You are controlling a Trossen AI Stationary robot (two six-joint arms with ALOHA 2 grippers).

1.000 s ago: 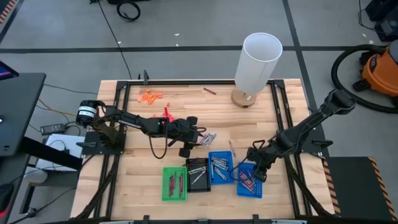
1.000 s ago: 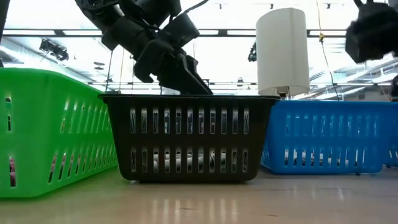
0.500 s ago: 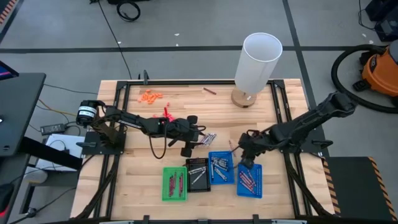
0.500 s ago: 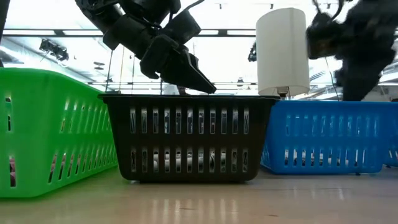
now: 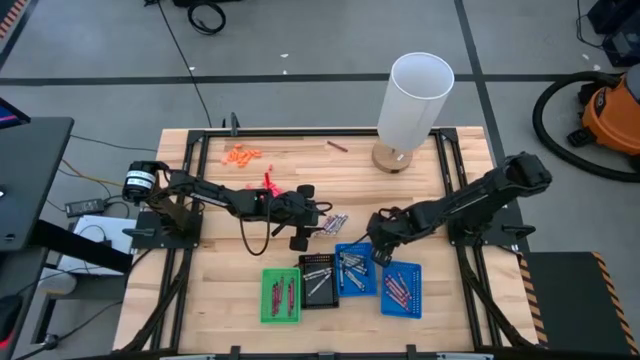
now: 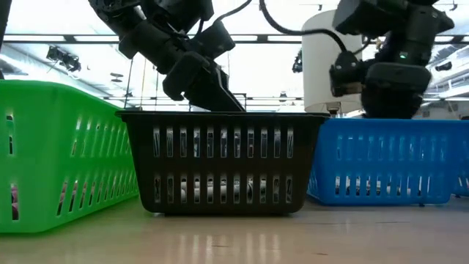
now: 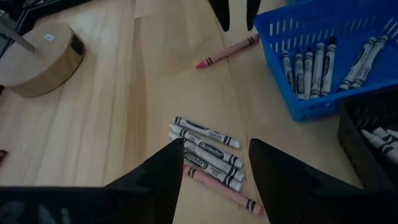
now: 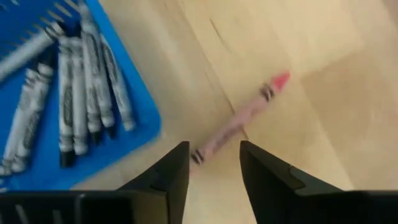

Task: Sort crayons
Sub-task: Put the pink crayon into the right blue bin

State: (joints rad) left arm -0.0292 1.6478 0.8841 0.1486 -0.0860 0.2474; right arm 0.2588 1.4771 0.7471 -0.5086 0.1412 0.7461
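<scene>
crayons [image 7: 208, 149] lie in a small loose bunch on the wooden desk [image 5: 330, 185], right under the left pincer [image 7: 211, 180], whose fingers are spread wide with nothing between them. more grey crayons rest in the near blue tray [image 5: 354, 270], others in the black tray [image 5: 318, 280], the green tray [image 5: 281, 296] and the far blue tray [image 5: 401, 290]. a single pink crayon [image 8: 239, 118] lies on bare wood just beside the near blue tray. the right pincer [image 8: 214, 165] hangs over this pink crayon's lower end, fingers apart and gripping nothing. a white cylinder [image 5: 412, 100] on a round wooden base stands at the desk's far side.
</scene>
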